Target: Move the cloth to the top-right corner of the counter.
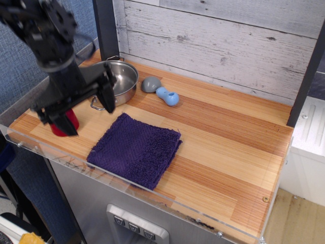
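Observation.image view: the counter of light and reddish wood strips is seen from above and in front, with a whitewashed plank wall behind it. One cloth, dark purple and folded, is laid flat near the front-left edge, its front corner just over the clear acrylic lip. One steel pot is set at the back left, close behind the cloth. Just to the right of the pot, one grey rounded piece and one light blue piece are found touching or nearly touching each other. One red dome-shaped object is placed at the left, largely hidden behind the gripper. The gripper is held above the counter's left end, left of the cloth and apart from it, its two dark fingers spread wide with nothing between them. The right half of the counter, back corner included, is seen as bare wood.
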